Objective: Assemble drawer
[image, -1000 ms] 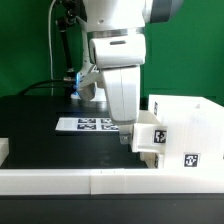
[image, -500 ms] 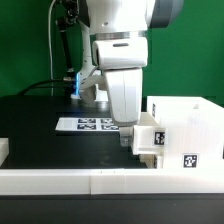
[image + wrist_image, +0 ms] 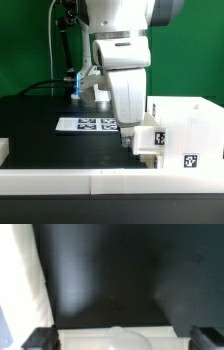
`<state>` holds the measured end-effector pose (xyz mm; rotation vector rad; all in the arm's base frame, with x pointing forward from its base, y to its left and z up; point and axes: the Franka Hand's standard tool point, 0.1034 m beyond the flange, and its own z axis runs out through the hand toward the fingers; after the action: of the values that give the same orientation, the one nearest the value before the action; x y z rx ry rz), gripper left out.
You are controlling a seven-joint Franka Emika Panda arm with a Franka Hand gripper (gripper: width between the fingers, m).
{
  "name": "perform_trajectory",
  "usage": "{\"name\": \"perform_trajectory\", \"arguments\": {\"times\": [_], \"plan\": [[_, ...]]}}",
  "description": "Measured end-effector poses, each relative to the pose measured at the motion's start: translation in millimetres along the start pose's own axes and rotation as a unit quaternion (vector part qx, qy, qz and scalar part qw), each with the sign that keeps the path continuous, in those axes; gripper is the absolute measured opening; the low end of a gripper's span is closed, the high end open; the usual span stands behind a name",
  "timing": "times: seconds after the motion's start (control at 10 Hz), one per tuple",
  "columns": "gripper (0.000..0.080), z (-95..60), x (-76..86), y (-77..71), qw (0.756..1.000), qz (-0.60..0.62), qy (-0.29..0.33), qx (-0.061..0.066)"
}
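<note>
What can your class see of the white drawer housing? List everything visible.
The drawer housing is a boxy white plastic shell standing upright on the black table, at the exterior view's right, behind the long white rail. Black-and-white square tags mark its front. The open gripper hangs at its near corner; contact cannot be told.

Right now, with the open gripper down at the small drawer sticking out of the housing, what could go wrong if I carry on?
1. The gripper is open around the knob of the small drawer, which sticks out of the housing; closing may catch the housing wall or jam a finger.
2. The drawer may twist as the fingers close unevenly.
3. The rail lies close in front; dragging the drawer forward may hit it.
</note>
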<state>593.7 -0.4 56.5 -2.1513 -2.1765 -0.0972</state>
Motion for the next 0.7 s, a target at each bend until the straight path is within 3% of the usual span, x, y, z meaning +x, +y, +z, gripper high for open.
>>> {"name": "perform_trajectory", "arguments": {"times": [0.1, 0.2, 0.4, 0.7], "plan": [[0.0649, 2.4, -0.4, 2.9, 1.0, -0.01, 0.001, 0.01], [0.0649, -1.4, 6.2, 9.2, 1.0, -0.006, -0.001, 0.008], [0.0649, -7.3, 23.3, 10.9, 1.0, 0.022, -0.001, -0.016], [0.0649, -4.7, 22.1, 9.2, 1.0, 0.019, -0.001, -0.013]]}}
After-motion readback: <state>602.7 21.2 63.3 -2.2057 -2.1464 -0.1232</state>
